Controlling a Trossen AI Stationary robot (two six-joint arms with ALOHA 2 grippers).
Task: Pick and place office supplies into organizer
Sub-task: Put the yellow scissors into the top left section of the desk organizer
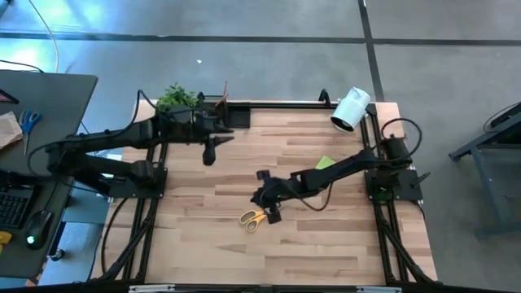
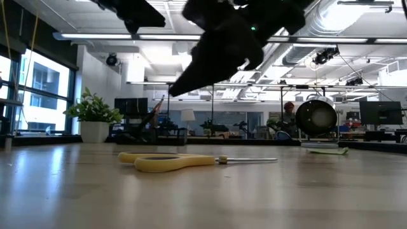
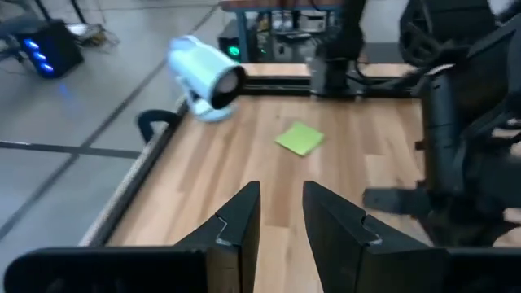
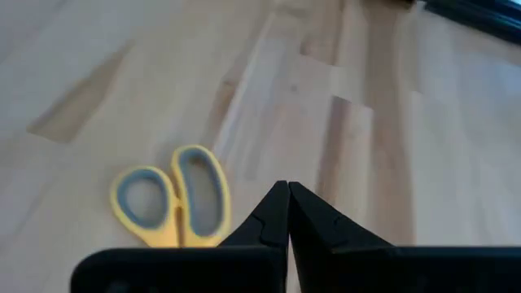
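Observation:
The yellow-handled scissors point(image 1: 253, 218) lie flat on the wooden table, handles toward the left edge; the low view shows them point(image 2: 191, 160) side on. My right gripper point(image 1: 264, 207) hovers shut just above and beside them, and its wrist view shows the handles point(image 4: 172, 203) just beyond the closed fingertips point(image 4: 286, 194). The lime-green sticky-note pad point(image 1: 325, 163) lies flat toward the right. My left gripper point(image 1: 212, 150) is raised near the black organizer point(image 1: 234, 115) at the far left, its fingers point(image 3: 281, 203) a little apart with nothing between them.
A white cylinder point(image 1: 351, 109) lies on its side at the far right corner. A small green plant point(image 1: 176, 96) stands beside the organizer. Bare wood stretches along the near half of the table point(image 1: 326, 244). A desk with blue-handled scissors point(image 1: 29, 120) stands off to the left.

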